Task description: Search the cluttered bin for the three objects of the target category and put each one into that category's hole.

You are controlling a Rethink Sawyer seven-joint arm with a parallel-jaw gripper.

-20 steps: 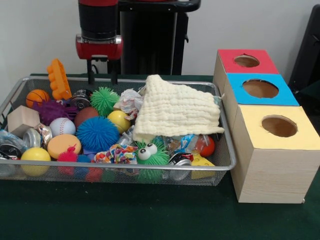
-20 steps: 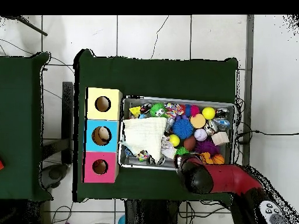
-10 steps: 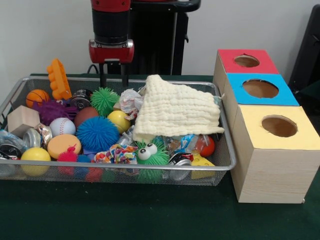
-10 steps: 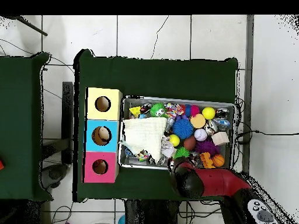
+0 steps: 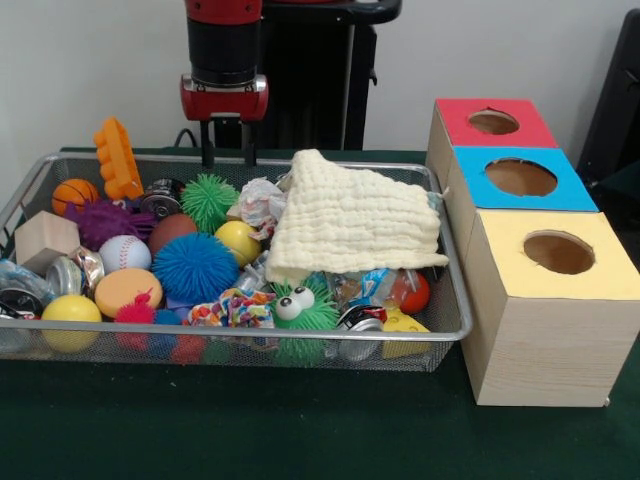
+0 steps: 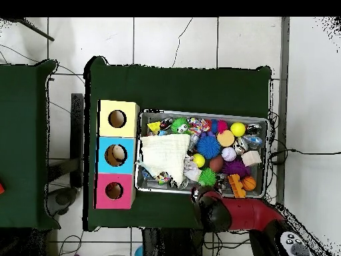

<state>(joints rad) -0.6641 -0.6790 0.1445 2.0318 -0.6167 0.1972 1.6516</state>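
A wire mesh bin (image 5: 250,333) holds a jumble of toys: a green spiky ball (image 5: 208,200), a blue spiky ball (image 5: 194,268), a yellow ball (image 5: 238,240), a baseball (image 5: 124,253), a small basketball (image 5: 75,195) and crushed cans (image 5: 163,195). A cream cloth (image 5: 350,220) covers the bin's right half and hides what lies under it. My gripper (image 5: 228,157) hangs open and empty above the bin's far rim, just behind the green spiky ball. Seen from overhead, the arm's head (image 6: 213,212) sits just outside the bin's edge (image 6: 266,160).
Three wooden boxes stand in a row beside the bin, with a red-topped hole (image 5: 493,122), a blue-topped hole (image 5: 521,177) and a yellow-topped hole (image 5: 558,252). An orange toy (image 5: 118,158), a wood block (image 5: 45,237) and a green googly-eyed toy (image 5: 300,308) also lie in the bin.
The gripper has shifted sideways along the bin's far rim, from near the orange toy toward the cloth, then sunk slightly. Nothing in the bin has moved.
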